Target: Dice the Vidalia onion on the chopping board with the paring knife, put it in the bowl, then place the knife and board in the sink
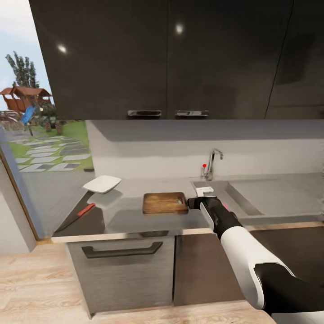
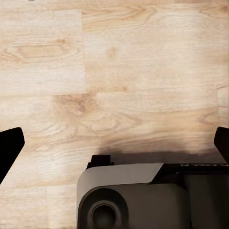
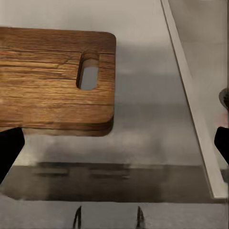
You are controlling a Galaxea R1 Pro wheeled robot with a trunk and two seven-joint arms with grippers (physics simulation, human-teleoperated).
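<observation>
The chopping board (image 1: 164, 203) lay flat on the grey surface (image 1: 130, 216), long axis pointing its slotted handle end at the right gripper (image 1: 194, 203), which hovered just beside it, released, nearer than the left.

No text can be read with certainty. In the left wrist view, a dark strip on the robot's base (image 2: 200, 168) carries small pale lettering, upside down and too blurred to make out. The cabinets, board and countertop bear no legible label, brand or number.
</observation>
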